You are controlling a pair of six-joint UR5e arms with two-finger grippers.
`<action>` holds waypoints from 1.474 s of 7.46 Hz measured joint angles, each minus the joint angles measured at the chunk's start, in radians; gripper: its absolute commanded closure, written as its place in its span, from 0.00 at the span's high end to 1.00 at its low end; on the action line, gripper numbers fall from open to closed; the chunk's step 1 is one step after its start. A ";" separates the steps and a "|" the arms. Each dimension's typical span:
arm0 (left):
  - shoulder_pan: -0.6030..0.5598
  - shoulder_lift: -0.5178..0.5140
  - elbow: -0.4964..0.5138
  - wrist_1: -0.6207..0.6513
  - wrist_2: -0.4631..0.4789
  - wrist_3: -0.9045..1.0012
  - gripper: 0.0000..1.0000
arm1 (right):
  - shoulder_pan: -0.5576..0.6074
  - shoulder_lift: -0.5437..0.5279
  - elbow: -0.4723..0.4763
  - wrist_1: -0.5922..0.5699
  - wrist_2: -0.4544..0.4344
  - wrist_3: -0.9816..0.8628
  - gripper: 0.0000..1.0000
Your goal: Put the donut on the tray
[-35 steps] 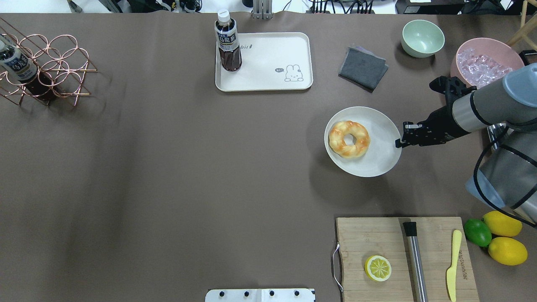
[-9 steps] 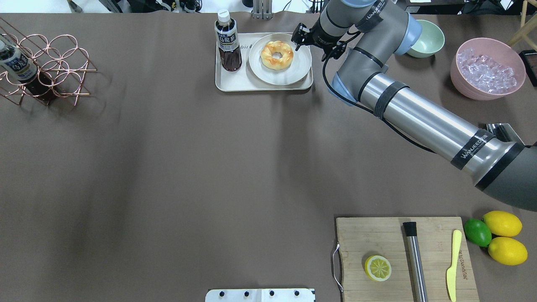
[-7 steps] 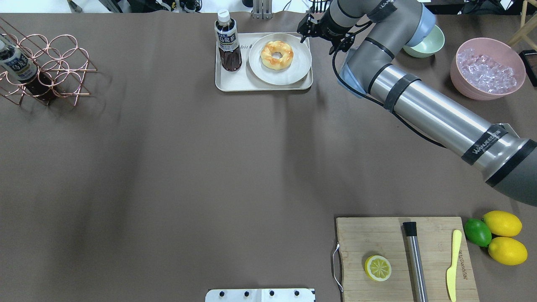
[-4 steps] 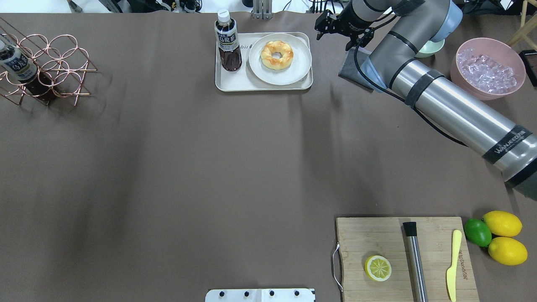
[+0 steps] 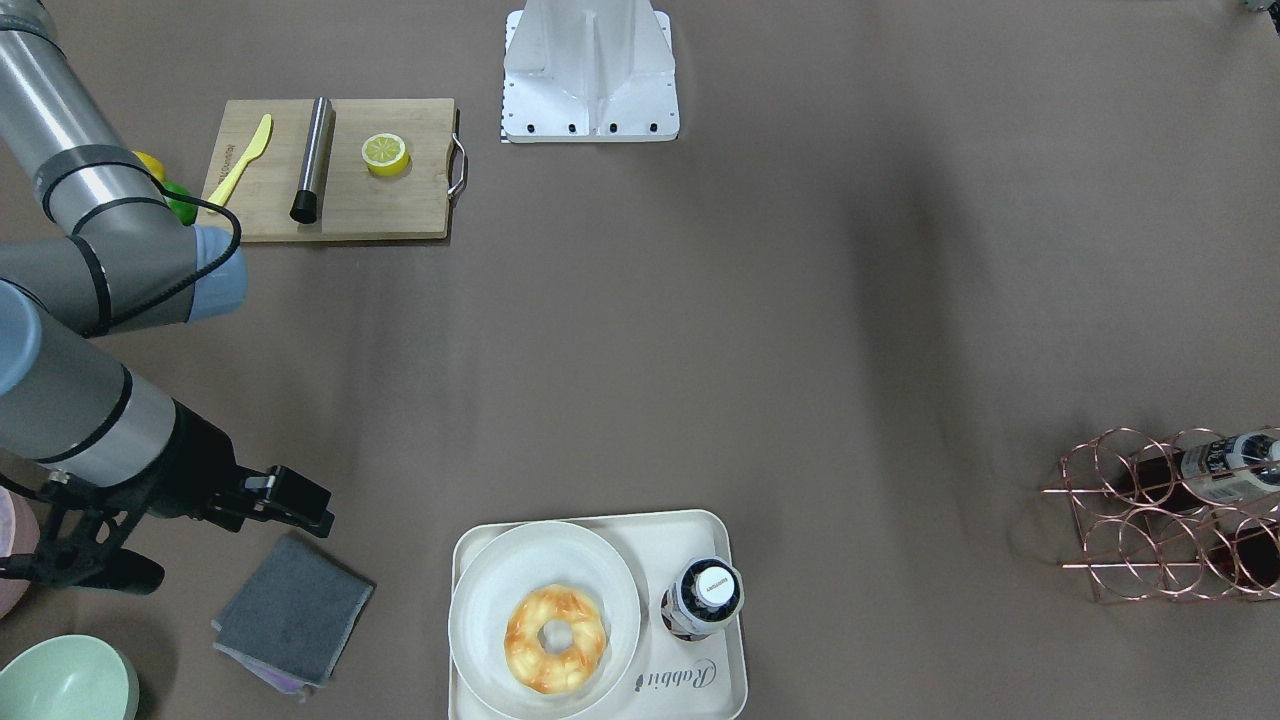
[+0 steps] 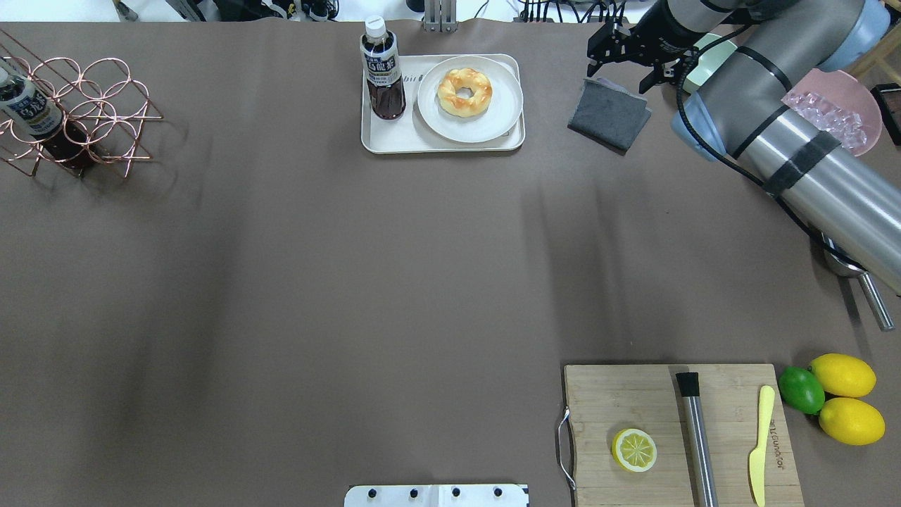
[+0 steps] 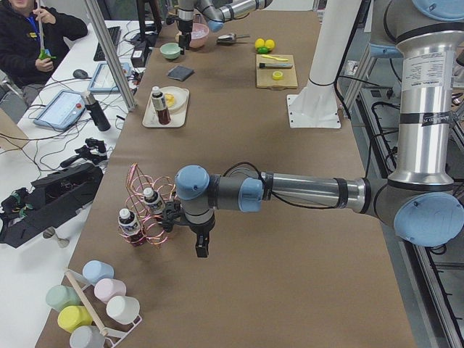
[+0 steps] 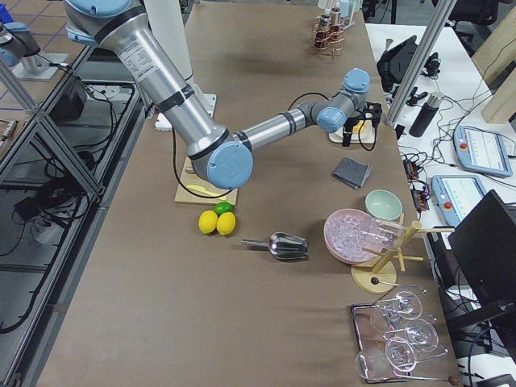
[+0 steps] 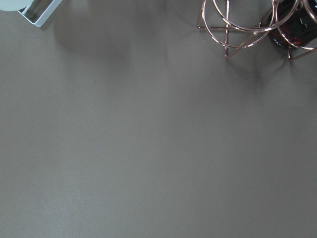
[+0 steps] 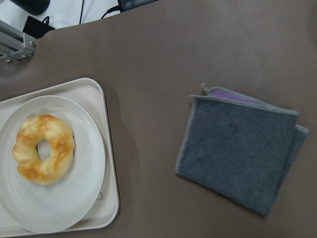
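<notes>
The left hand [image 7: 201, 250] hangs by the copper bottle rack [image 7: 148, 217], far from the job. I cannot tell if it is apart or together. The donut [image 6: 464, 92] lies on a round plate [image 6: 496, 116] on the tray [image 6: 394, 139], beside a tea bottle [image 6: 382, 67], so the job looks done. The right hand [image 5: 305, 505] hangs over a grey cloth [image 6: 609, 113], out of the way. Its fingers look apart and it holds nothing.

Robotics lab. Side bench [image 7: 22, 246] off the left gripper [image 7: 201, 251]: teach pendants [image 7: 61, 109], loose cables [image 7: 32, 148], seated operator [image 7: 29, 36]. Aluminium frame posts [image 7: 111, 58] between. Beyond the right gripper [image 5: 322, 512]: pendant screens [image 8: 482, 150], a monitor [image 8: 492, 242]. Arms mount by a white pedestal [image 7: 322, 65] behind both grippers.
</notes>
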 measured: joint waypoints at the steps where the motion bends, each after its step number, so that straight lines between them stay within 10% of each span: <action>1: -0.001 0.003 -0.003 0.000 0.000 0.000 0.98 | 0.012 -0.054 0.063 -0.038 0.005 -0.055 1.00; 7: -0.004 0.006 -0.002 0.000 -0.001 -0.001 0.98 | 0.217 -0.554 0.307 -0.099 0.085 -0.609 1.00; 11: -0.032 0.010 -0.002 0.001 0.001 -0.002 0.98 | 0.410 -0.636 0.305 -0.412 0.072 -1.107 1.00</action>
